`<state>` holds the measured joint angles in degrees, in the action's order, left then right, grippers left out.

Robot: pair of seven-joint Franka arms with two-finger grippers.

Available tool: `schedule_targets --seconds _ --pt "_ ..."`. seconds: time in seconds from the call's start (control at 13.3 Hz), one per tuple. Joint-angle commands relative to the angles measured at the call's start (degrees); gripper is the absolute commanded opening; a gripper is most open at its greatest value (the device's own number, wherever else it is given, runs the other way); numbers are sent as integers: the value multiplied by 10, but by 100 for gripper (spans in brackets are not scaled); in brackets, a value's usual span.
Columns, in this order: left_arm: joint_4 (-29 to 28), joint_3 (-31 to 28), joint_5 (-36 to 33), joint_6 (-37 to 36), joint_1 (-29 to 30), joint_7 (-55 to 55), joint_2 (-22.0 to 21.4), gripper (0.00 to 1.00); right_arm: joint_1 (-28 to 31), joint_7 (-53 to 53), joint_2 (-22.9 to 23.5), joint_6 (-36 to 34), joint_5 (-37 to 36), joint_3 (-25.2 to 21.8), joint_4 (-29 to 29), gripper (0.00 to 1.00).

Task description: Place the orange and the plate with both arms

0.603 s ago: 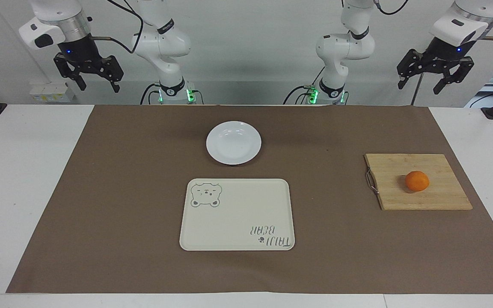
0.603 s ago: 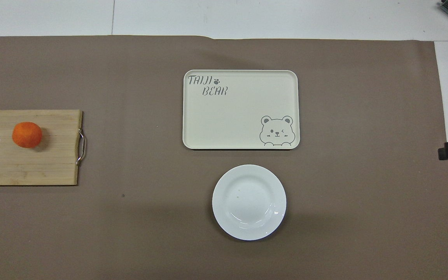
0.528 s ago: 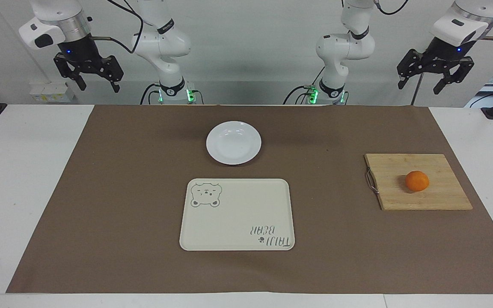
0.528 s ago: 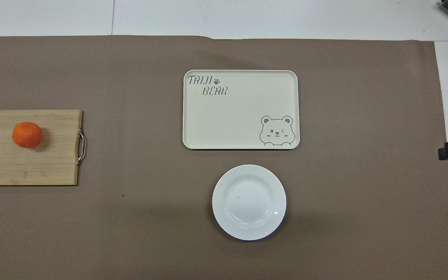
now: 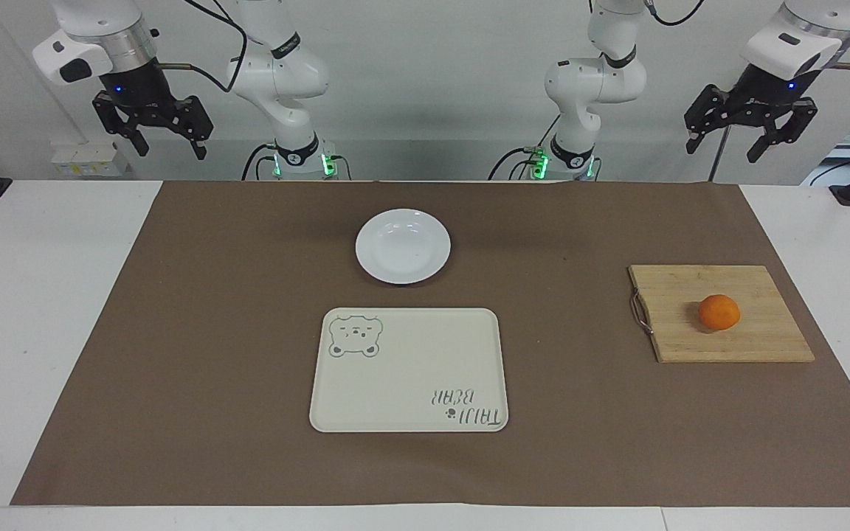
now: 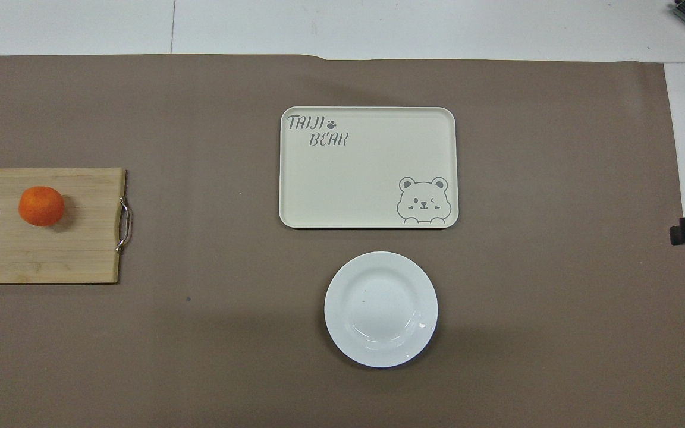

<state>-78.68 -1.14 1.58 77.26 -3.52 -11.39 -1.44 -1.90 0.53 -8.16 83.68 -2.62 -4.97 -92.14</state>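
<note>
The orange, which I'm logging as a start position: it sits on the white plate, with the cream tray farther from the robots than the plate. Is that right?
Not quite. The orange sits on the wooden cutting board toward the left arm's end of the table, not on the white plate, which holds nothing. The facing view shows it. The cream tray is indeed farther from the robots than the plate.

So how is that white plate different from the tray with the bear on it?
The plate is round, glossy white and plain; the tray is rectangular, cream, and printed with a bear and lettering. The plate is smaller and lies nearer the robots than the tray. Both lie flat and empty on the brown mat.
</note>
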Motion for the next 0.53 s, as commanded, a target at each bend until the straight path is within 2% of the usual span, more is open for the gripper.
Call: schedule_targets --seconds 0.0,0.45 --pt "-15 -4 4 8 -1 1 -14 100 5 -11 -3 -10 -5 3 3 100" --pt "-15 -4 4 12 -2 13 -14 100 5 -11 -4 -10 -5 3 3 100"
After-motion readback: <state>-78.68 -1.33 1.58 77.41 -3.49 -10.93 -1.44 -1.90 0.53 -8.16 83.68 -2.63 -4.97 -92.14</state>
